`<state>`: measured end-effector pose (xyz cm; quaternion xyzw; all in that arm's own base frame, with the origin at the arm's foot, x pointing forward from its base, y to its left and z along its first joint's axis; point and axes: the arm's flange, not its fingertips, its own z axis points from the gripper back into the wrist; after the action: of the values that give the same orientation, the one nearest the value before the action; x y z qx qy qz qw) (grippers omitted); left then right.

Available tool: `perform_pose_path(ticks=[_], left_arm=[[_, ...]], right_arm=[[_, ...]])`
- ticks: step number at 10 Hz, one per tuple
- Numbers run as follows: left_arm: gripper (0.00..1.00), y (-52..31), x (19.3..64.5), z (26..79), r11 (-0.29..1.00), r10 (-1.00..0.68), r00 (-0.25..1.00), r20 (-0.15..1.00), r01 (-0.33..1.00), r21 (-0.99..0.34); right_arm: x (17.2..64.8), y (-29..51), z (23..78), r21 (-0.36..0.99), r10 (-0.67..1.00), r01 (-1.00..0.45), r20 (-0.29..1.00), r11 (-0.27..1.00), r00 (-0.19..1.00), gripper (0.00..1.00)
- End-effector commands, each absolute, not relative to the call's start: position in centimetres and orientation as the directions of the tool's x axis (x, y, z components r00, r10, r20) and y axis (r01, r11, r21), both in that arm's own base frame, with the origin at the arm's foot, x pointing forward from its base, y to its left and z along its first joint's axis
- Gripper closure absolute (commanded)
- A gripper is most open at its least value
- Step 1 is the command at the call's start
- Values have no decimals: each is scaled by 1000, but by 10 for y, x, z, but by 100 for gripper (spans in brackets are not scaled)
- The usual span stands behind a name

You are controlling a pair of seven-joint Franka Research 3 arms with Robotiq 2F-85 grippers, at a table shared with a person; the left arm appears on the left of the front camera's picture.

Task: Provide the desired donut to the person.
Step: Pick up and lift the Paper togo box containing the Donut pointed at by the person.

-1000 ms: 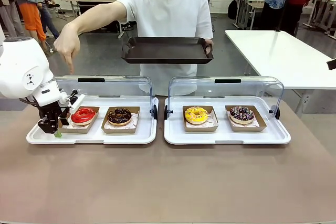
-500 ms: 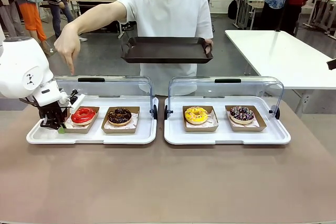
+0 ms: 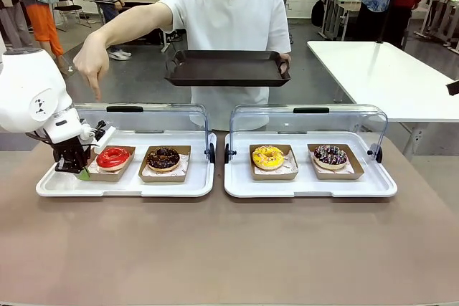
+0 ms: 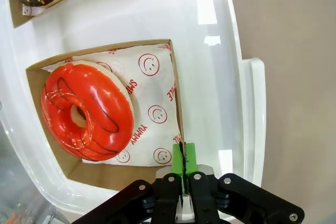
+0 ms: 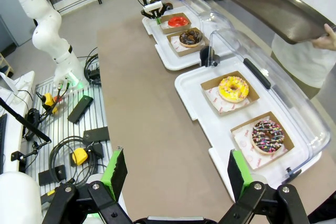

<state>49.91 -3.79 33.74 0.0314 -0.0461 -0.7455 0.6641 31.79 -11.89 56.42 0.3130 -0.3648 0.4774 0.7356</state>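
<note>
Left claw (image 4: pixel 183 161) pinches the cardboard box (image 4: pixel 89 176) at the white tray's (image 4: pixel 210 51) left edge; the red donut (image 4: pixel 86 111) lies just inward.

- Brown table (image 3: pixel 229 249), spanning the whole width of the front view.
- Bears two white trays on its far half, side by side, with a narrow gap between them near the middle.
- Left tray (image 3: pixel 125 188): flat on the tabletop, with left lid (image 3: pixel 143 116), clear, raised at the far edge.
- Right tray (image 3: pixel 308 190): flat likewise, with right lid (image 3: pixel 308 116), clear, raised the same way.
</note>
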Motion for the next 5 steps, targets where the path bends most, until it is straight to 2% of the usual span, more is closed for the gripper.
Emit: perform_pose_path(ticks=[1, 3, 5], left_arm=[[100, -34, 483, 362, -180, -984, -179, -16, 978, 105], [100, -31, 453, 414, -148, -988, -142, -58, 983, 109], [100, -29, 422, 458, -117, -987, -112, -111, 992, 42]], right_arm=[[318, -119, 564, 120, 470, -930, 836, 349, 284, 0], [318, -119, 564, 120, 470, -930, 836, 349, 284, 0], [318, -119, 564, 120, 470, -930, 836, 349, 284, 0]])
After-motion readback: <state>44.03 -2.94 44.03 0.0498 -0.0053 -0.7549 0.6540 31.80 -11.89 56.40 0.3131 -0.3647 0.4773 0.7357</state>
